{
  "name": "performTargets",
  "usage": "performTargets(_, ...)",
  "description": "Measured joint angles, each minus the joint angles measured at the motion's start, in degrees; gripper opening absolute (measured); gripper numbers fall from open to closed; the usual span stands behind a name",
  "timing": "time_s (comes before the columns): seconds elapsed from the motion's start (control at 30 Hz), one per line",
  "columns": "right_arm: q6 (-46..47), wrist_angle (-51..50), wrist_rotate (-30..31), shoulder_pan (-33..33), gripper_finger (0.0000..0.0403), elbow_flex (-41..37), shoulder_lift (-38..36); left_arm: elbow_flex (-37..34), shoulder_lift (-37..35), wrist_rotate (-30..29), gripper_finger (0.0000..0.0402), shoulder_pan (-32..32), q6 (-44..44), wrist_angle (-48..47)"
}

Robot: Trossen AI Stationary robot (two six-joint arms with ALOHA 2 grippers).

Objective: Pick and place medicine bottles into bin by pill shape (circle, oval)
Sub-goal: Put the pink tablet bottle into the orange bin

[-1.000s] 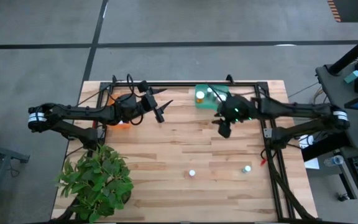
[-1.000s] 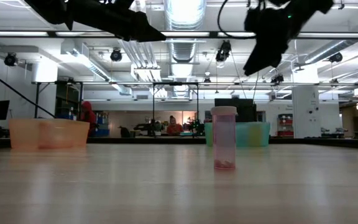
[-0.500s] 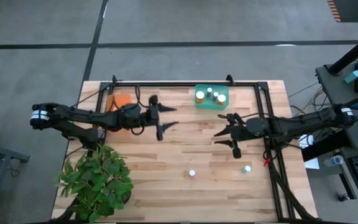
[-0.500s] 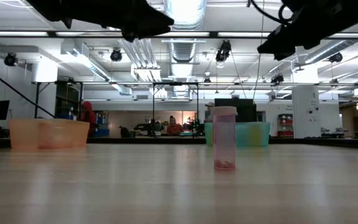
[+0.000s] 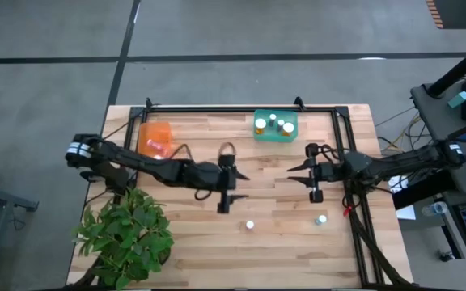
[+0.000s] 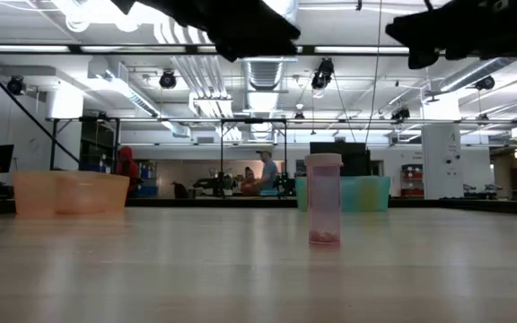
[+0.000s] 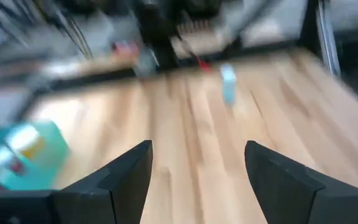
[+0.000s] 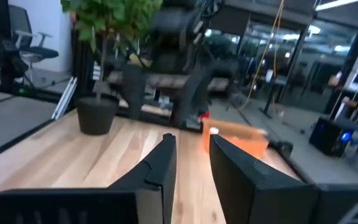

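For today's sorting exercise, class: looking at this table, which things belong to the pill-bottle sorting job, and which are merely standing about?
Part of the job:
- two loose bottles on the near boards
- green bin holding four bottles
- orange bin
- left gripper, open, near the middle
- right gripper, open

Just standing about:
- potted plant at the table's corner

Left arm stretches high over mid-tabletop, its pincer [image 5: 226, 187] spread open. Right arm reaches in from the right edge, pincer [image 5: 312, 172] open.
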Motion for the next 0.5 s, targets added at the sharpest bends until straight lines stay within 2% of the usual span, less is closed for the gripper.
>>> performTargets(0.07,-1.04,-1.19,0.00,-0.02,0.0082,0.72,-1.65,3.94,2.49,0.00,0.0235,-1.54,-0.34,-7.68)
performTargets(0.2,-4.87,-3.32,-0.01,-0.02,0.0075,3.35,-4.13,9.35,6.75,0.98,0.0235,-4.15,-2.90,-16.38)
performTargets(0.3,-8.19,-6.47,0.00,-0.02,0.0072,5.62,-5.23,11.40,8.98,1.55,0.0235,-6.06,-3.53,-20.17)
performTargets(0.5,-11.19,-10.12,-0.03,-0.02,0.0075,6.74,-6.74,13.62,10.45,1.44,0.0235,-7.78,-11.16,-20.26)
